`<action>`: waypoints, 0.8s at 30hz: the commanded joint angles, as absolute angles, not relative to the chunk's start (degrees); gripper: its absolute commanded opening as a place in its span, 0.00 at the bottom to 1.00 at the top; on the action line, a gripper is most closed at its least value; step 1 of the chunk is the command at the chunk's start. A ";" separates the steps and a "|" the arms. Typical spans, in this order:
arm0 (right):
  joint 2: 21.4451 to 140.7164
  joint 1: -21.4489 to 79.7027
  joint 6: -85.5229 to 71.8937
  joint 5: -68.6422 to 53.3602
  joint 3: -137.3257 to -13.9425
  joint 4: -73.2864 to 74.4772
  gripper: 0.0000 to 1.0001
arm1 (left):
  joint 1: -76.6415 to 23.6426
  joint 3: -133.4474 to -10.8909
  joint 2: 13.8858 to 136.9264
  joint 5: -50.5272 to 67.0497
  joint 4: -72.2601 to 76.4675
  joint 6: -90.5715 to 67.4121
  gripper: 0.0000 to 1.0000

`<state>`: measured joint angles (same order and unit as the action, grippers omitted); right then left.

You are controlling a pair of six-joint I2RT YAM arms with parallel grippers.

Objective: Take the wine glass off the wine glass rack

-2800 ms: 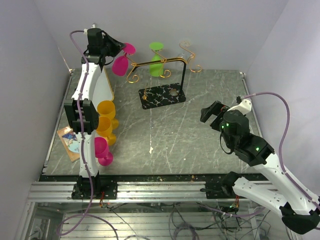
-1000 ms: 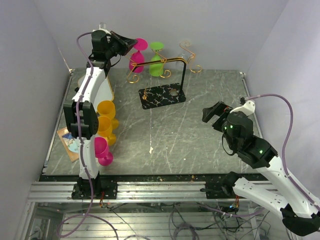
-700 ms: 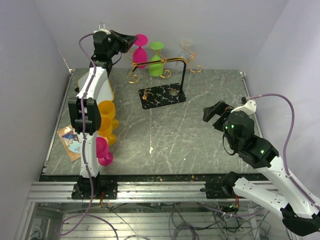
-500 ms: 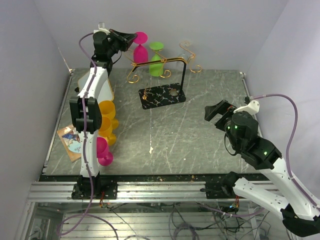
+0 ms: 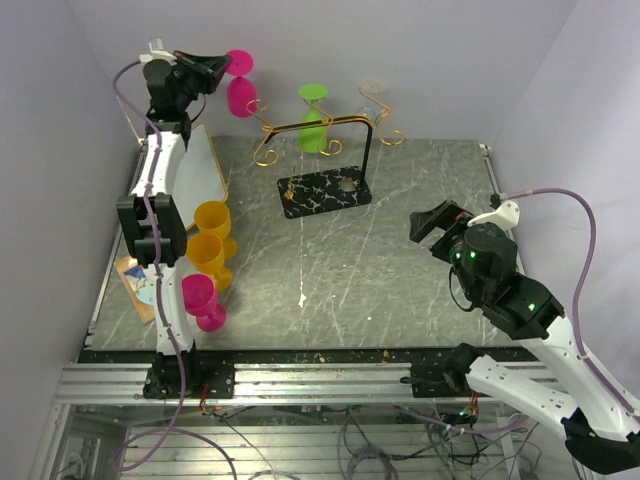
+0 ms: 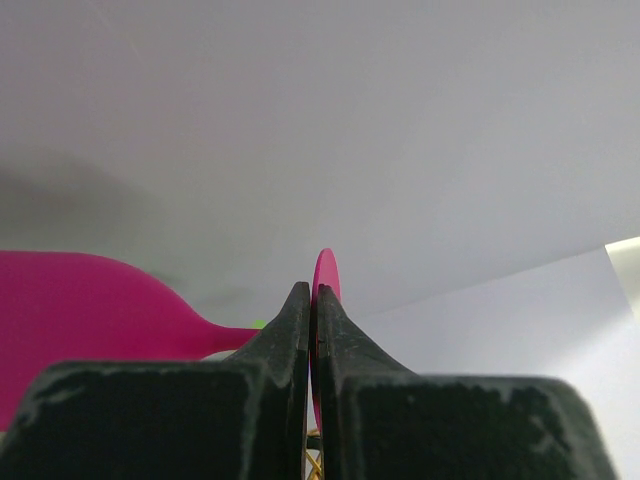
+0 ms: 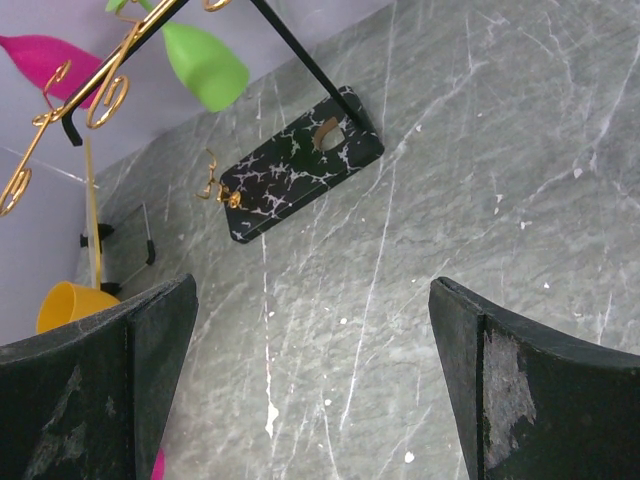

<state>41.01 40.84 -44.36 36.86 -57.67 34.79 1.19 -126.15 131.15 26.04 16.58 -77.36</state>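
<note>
left gripper is high up, left of the wine glass rack. its jaws are pinched tight on the thin round foot of the pink wine glass. the foot is probably gripped because it's the only flat edge a narrow claw can clamp. the glass lies tilted, with the bowl toward the rack's left scroll hook. it looks clear of the wire, but i can't tell if it brushes the curl. the glass is smooth, opaque, plastic-looking, with a teardrop bowl.

down-left of the rack two yellow cups and a pink cup stand on the table, likely a set-down spot.

the rack is thin gold wire with curled ends on a black post, on a flat black white-veined slab base whose weight keeps it upright. a green glass hangs bowl down mid-rack, its foot caught over the wires. a clear glass at the rack's right end is faint, hard to read.

right gripper sits high, right of the rack, with jaws spread fully apart and nothing between them. it seems just parked out of the way.
</note>
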 commanded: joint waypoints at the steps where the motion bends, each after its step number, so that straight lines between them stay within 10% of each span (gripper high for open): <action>1: 41.14 40.69 -44.91 37.08 -58.01 34.10 0.99 | 4.31 -126.04 124.03 26.97 17.05 -74.38 0.07; 24: 50.52 40.69 -27.67 8.55 -52.88 5.38 1.00 | 8.06 -93.06 67.64 45.40 3.67 -58.26 0.07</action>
